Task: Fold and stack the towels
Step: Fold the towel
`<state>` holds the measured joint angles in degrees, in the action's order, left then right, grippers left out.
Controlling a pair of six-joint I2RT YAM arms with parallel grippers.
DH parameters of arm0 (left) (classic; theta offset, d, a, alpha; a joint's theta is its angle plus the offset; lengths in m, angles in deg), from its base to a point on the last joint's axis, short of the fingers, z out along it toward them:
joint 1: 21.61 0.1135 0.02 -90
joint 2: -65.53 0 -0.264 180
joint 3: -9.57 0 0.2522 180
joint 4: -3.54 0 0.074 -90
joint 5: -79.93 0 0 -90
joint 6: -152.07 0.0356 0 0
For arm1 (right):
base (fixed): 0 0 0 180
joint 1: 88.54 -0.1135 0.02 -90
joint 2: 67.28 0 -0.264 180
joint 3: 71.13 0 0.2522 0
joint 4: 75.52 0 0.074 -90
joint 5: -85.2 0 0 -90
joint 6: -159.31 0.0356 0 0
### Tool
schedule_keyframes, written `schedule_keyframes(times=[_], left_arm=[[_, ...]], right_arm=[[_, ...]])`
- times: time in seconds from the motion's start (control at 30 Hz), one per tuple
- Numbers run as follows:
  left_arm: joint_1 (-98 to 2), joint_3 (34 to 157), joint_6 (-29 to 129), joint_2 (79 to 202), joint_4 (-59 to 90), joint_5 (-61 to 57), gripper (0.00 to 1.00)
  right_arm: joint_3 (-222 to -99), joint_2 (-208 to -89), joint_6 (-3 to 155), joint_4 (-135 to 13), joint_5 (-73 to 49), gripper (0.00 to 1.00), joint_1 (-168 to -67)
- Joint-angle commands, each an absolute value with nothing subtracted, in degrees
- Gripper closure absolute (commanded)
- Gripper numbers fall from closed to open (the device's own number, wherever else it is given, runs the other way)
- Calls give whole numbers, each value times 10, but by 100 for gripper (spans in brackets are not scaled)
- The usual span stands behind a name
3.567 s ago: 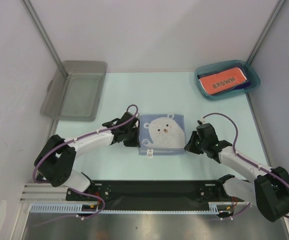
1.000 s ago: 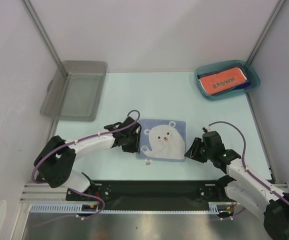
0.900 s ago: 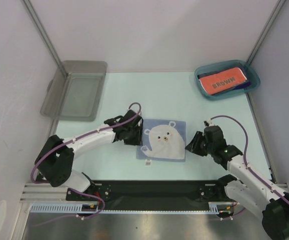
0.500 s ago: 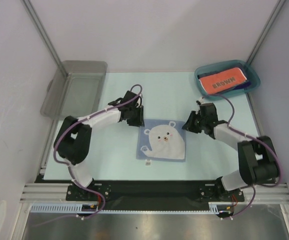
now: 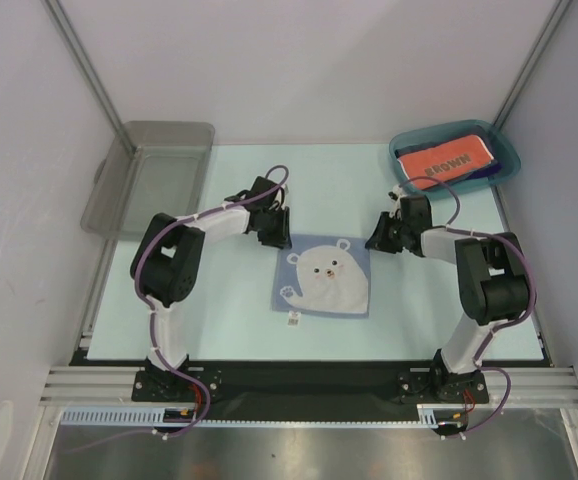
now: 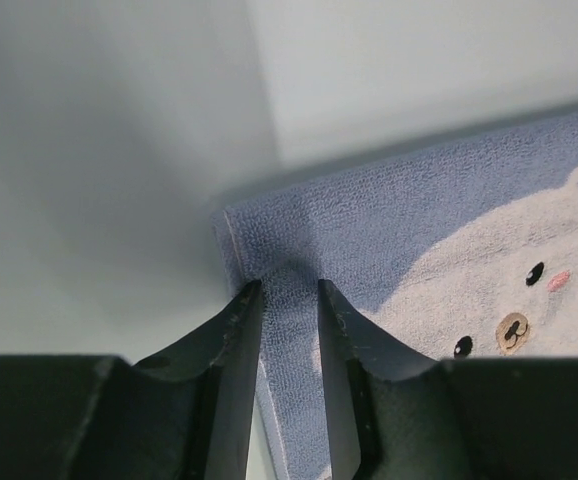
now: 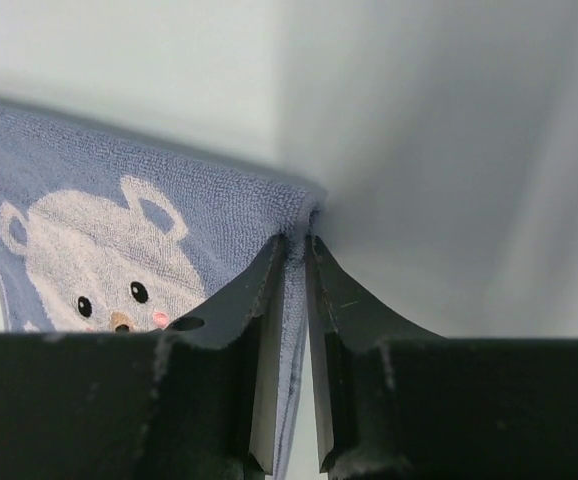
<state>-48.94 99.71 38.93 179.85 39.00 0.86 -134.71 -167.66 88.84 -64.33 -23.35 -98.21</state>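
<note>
A pale blue towel (image 5: 324,280) printed with a white bear lies flat in the middle of the table. My left gripper (image 5: 277,232) is at its far left corner, its jaws part open astride the cloth (image 6: 419,220) in the left wrist view, gripper (image 6: 287,292). My right gripper (image 5: 374,240) is at the far right corner, shut on the towel's edge (image 7: 89,230), gripper (image 7: 298,243). The orange-red "BROWN" towel (image 5: 446,160) lies folded in the teal bin (image 5: 405,176), on a deep purple towel (image 5: 486,174).
A grey plastic bin (image 5: 154,180) stands at the far left of the table, nothing visible in it. The teal bin is at the far right corner. Metal frame posts run up the back corners. A small tag (image 5: 294,320) sticks out at the towel's near edge.
Both grippers moved from the towel's near corners to its far corners. The towel stayed nearly in place, flat, shifting only slightly.
</note>
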Motion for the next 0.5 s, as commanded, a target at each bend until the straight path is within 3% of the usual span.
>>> schedule_keyframes(times=[0.0, 0.17, 0.47], left_arm=[[-484, 1028, 411, 1806, 387, 4, 64], [-482, 1054, 429, 1765, 416, 0, 58], [-481, 1029, 404, 1770, 370, 42, 57]], right_arm=[[-1372, -1696, 865, -646, -220, 80, -977], [-1423, -1678, 850, -579, -221, 78, -977], [-1452, -1676, 885, -529, -227, 76, -983]])
